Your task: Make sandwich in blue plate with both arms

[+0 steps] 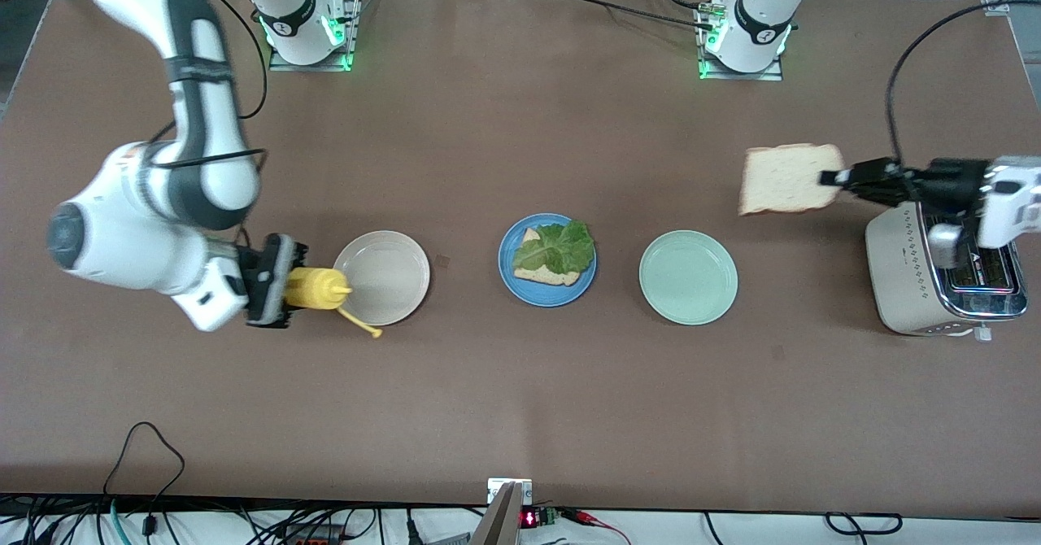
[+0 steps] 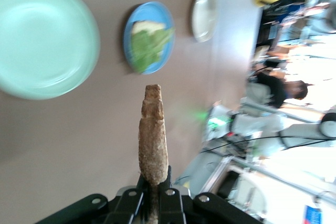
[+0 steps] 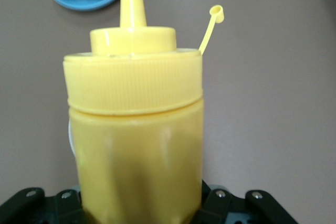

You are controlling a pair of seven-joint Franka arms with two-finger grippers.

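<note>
The sandwich [image 1: 554,253] is half built: one slice of toast with a green lettuce leaf [image 1: 559,246] on top lies in the blue plate [image 1: 508,266], which sits mid-desk between a beige plate [image 1: 382,277] toward the right arm's end and a mint-green plate [image 1: 688,277] toward the left arm's end. The step in hand appears to be delivery of the top slice. The left tool [image 1: 829,177] is clamped on one edge of a second toast slice [image 1: 787,179], carrying it in the air over bare desk [image 1: 520,398] near the toaster [image 1: 895,285], at the left arm's end. In the left wrist view the slice [image 2: 153,137] stands edge-on between the closed fingers, with the blue plate [image 2: 130,35] well apart from it. The right tool [image 1: 280,282] grips a yellow squeeze bottle [image 1: 315,288], tipped on its side just beside the beige plate, nozzle toward that plate, its small cap hanging loose on its strap [image 1: 362,324]; the right wrist view confirms the bottle [image 3: 137,129] seated between the fingers. This arm is moving too. In my judgement the next move calls for the left arm to carry the slice over the blue plate, level it, lower it square onto the lettuce and release. Risk noted: an edge-only grip may let the slice droop or land askew.
</note>
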